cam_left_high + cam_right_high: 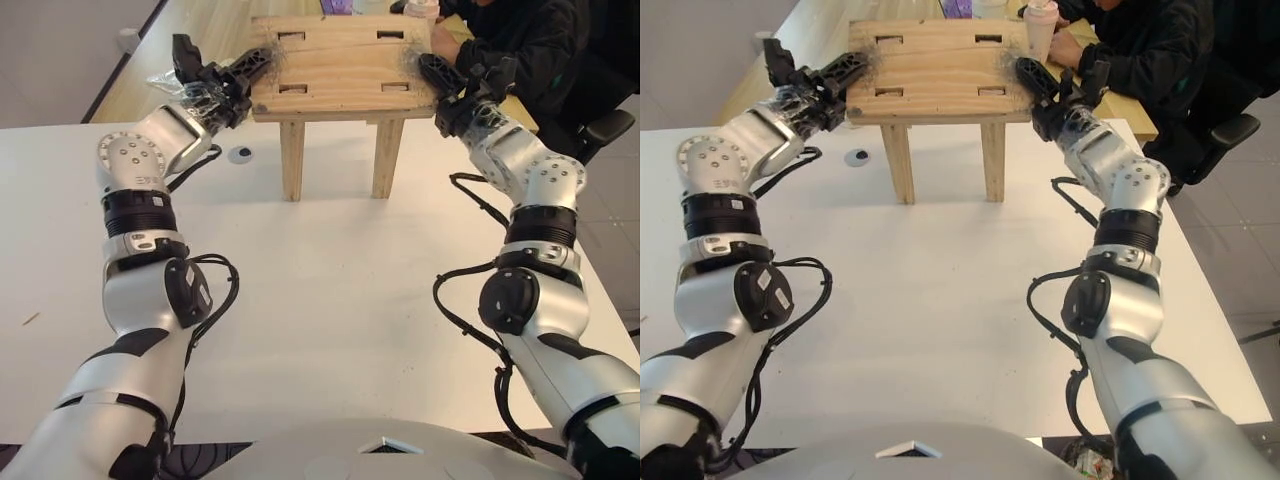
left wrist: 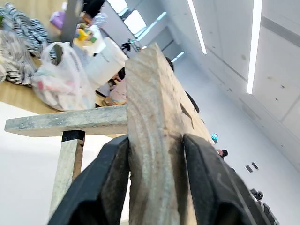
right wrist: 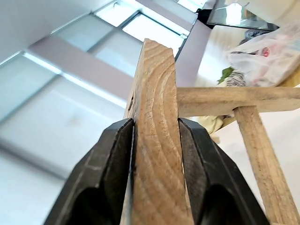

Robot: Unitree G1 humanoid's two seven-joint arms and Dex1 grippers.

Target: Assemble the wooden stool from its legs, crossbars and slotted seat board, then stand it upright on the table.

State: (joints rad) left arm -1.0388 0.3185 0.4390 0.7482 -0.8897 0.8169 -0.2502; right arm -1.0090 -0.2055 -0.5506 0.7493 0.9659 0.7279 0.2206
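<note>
The wooden stool is held tilted at the far side of the white table (image 1: pixel 320 290), its slotted seat board (image 1: pixel 340 62) tipped towards me and two legs (image 1: pixel 292 160) facing me. My left gripper (image 1: pixel 262 60) is shut on the seat board's left edge (image 2: pixel 154 154), one finger (image 2: pixel 101 183) on each face. My right gripper (image 1: pixel 425 68) is shut on the seat board's right edge (image 3: pixel 157 140) in the same way. A crossbar (image 3: pixel 234 99) and a leg (image 3: pixel 260 154) appear under the board in the right wrist view.
A small round dark-centred disc (image 1: pixel 240 154) lies on the table left of the stool. A person in a dark jacket (image 1: pixel 530 40) sits behind the stool at the far right, near a cup (image 1: pixel 1039 28). A wooden table with plastic bags (image 2: pixel 61 75) stands beyond.
</note>
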